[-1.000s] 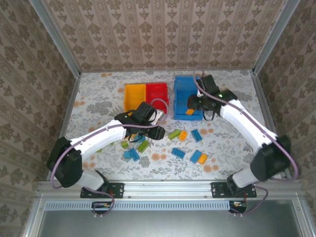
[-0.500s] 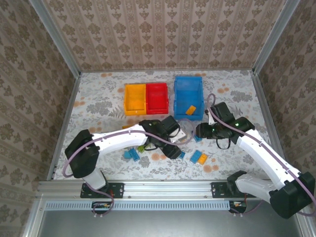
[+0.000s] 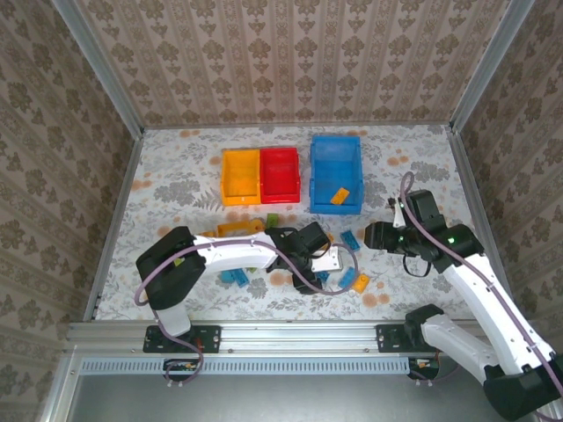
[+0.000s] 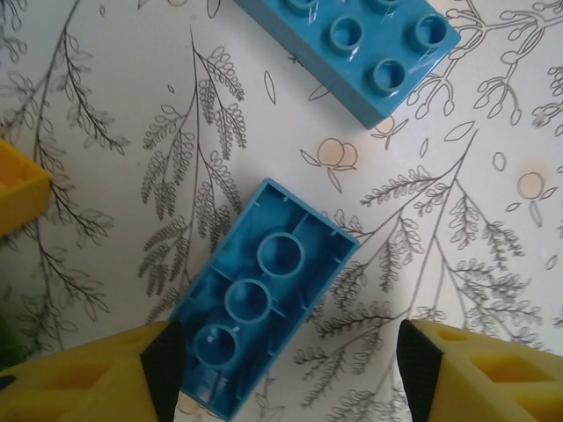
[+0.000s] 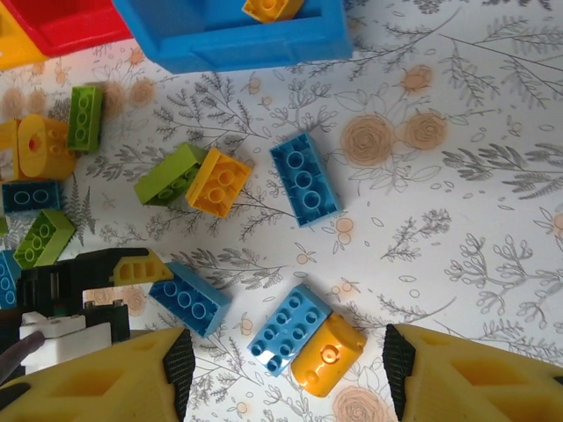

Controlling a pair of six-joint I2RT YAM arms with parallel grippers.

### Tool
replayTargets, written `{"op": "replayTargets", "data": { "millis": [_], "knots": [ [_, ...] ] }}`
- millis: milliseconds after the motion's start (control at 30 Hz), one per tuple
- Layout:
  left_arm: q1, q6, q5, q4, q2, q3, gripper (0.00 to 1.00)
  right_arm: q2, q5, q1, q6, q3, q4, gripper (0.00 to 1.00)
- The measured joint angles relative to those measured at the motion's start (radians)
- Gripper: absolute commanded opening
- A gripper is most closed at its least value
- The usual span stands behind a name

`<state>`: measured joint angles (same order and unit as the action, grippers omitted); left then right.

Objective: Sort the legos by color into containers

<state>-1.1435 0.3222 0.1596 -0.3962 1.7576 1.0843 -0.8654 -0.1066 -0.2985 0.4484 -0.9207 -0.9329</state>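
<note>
Jaws of the left gripper (image 4: 290, 374) stand spread wide, low over the table (image 3: 176, 167). Between them lies an upturned blue brick (image 4: 264, 343), hollow side up and set at a slant, closer to the left finger (image 4: 106, 382) than to the right one; whether it touches that finger cannot be told. Past it sits a second blue brick (image 4: 369, 44), studs up, and a yellow brick (image 4: 18, 189) pokes in at the left edge of the wrist view.

The right gripper (image 5: 286, 374) is also wide open and pinches nothing. It hangs above a light blue brick (image 5: 286, 332) that touches an orange rounded piece (image 5: 327, 353). Farther out lie a darker blue brick (image 5: 303, 178) and a green brick (image 5: 171, 173) pressed against a yellow one.

At the back of the table stand the yellow bin (image 3: 239, 156), the red bin (image 3: 280, 154) touching it, and the blue bin (image 3: 334, 141) just beside them, with an orange brick (image 3: 339, 196) inside it.

The tabletop is white with a pale flower print. Walls (image 3: 290, 61) in beige patterned wallpaper close it in on three sides, with metal posts (image 3: 98, 66) at the corners.
</note>
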Motion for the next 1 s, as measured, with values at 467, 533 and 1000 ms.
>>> {"op": "replayTargets", "data": {
  "millis": [467,533,1000],
  "knots": [
    [0.006,0.143,-0.014,0.092,0.07,-0.014,0.66,0.019,-0.067,0.026,0.057,0.026,-0.014,0.62],
    [0.006,0.142,-0.014,0.089,0.075,-0.008,0.61,0.011,-0.069,0.027,0.057,0.026,-0.013,0.62],
    [0.032,0.028,-0.061,0.147,0.077,-0.008,0.23,-0.035,-0.109,0.036,0.055,0.026,0.013,0.54]
  ]
}}
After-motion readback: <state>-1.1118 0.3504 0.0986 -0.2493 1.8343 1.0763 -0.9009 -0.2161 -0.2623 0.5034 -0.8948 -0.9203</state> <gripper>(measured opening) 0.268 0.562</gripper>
